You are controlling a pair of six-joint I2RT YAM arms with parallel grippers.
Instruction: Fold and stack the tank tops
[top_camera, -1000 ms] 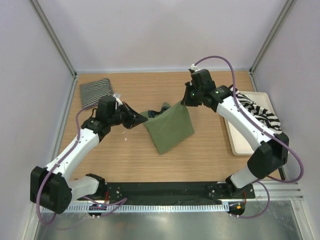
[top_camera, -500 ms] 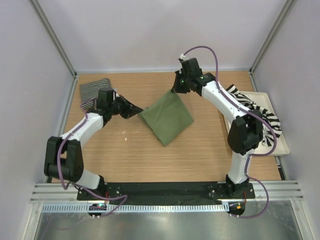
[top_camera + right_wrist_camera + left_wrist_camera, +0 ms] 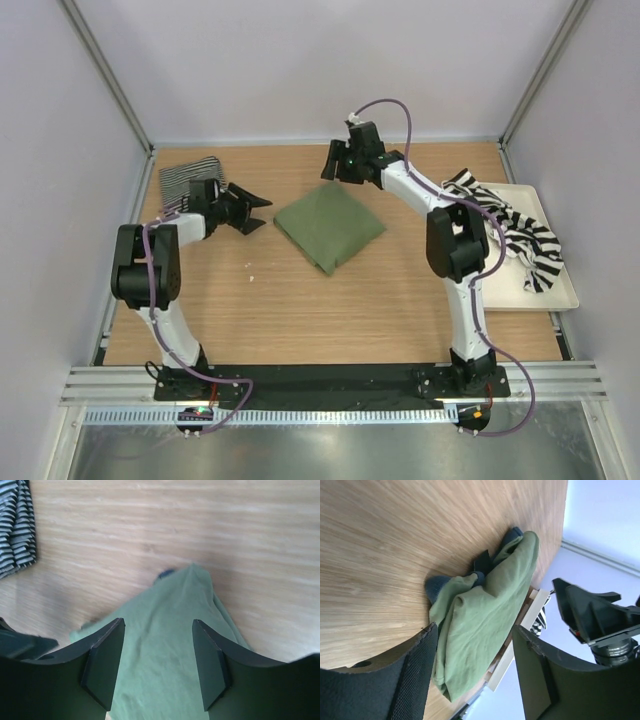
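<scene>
You have the olive green tank top (image 3: 329, 227) lying folded into a compact diamond-shaped packet near the middle of the table (image 3: 400, 300), with one corner pointing toward the back wall. In the left wrist view that top (image 3: 480, 625) shows soft rumpled layers and a bit of darker cloth peeking out at its edge.

Well to the left of the olive top and farther back, your pinstriped tank top (image 3: 188, 180) sits folded flat on the wood. The right wrist view catches its edge (image 3: 17, 525) in the upper left corner.

Off to the right of the olive top, the broad-striped tank top (image 3: 505, 220) lies crumpled and unfolded, draped partly over the cream tray (image 3: 560, 295) and partly onto the table.

Your left gripper (image 3: 260, 215) hangs just left of the olive top, aimed at it. Its fingers are spread wide and grip nothing (image 3: 474, 632), clear of the cloth.

Your right gripper (image 3: 330, 170) hovers just behind the olive top's rear corner. Its fingers also gape wide and empty, with the green cloth visible between them (image 3: 158, 625).
</scene>
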